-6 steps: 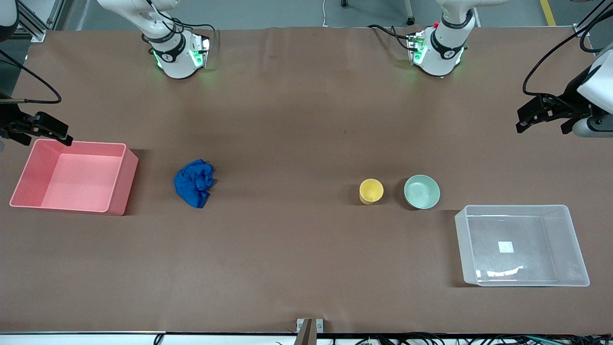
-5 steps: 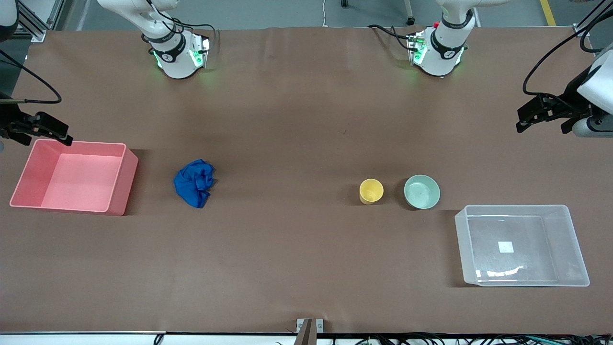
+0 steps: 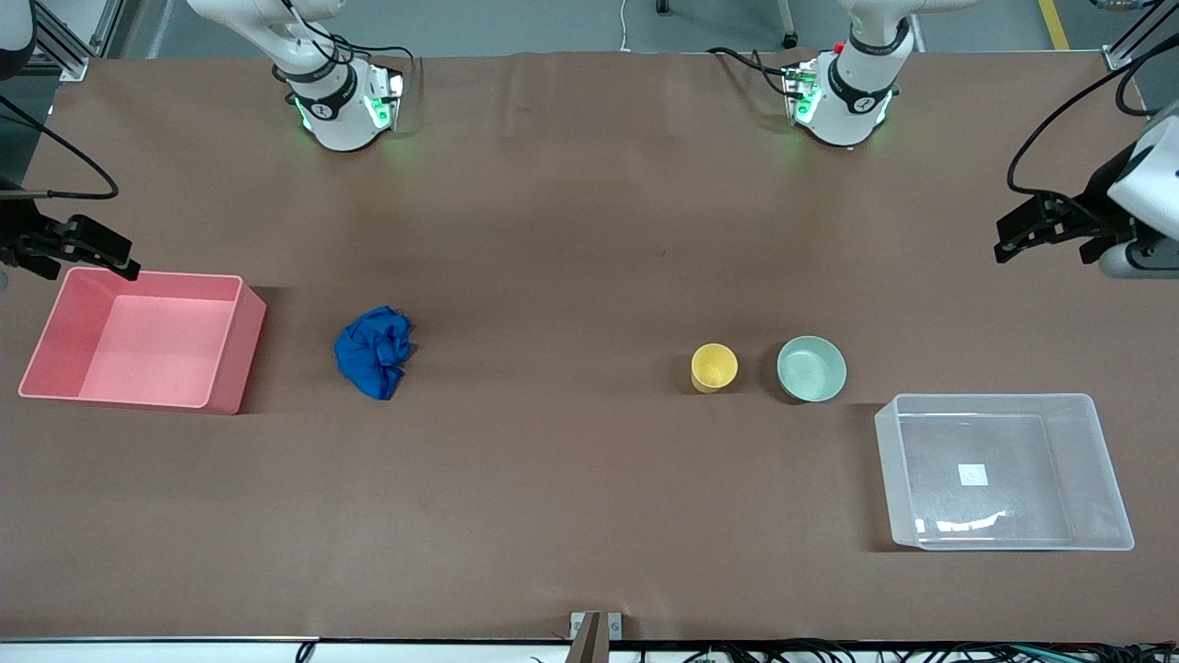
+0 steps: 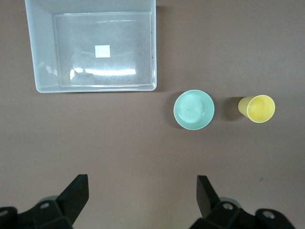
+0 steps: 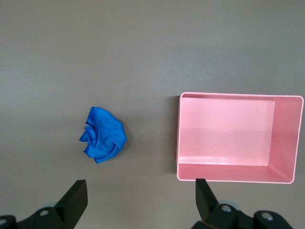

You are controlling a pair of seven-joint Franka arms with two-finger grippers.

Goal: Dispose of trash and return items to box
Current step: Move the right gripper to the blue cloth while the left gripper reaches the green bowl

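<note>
- Front view: blue wad lies on the surface beside the pink bin; yellow cup and green bowl stand near the clear box.
- Left wrist view: left gripper hangs spread wide over bare surface.
- Right wrist view: right gripper likewise spread, empty.

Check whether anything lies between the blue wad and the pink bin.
Nothing visible does: only bare table separates the blue wad from the pink bin. The open right gripper hangs above the bin's rim.
</note>
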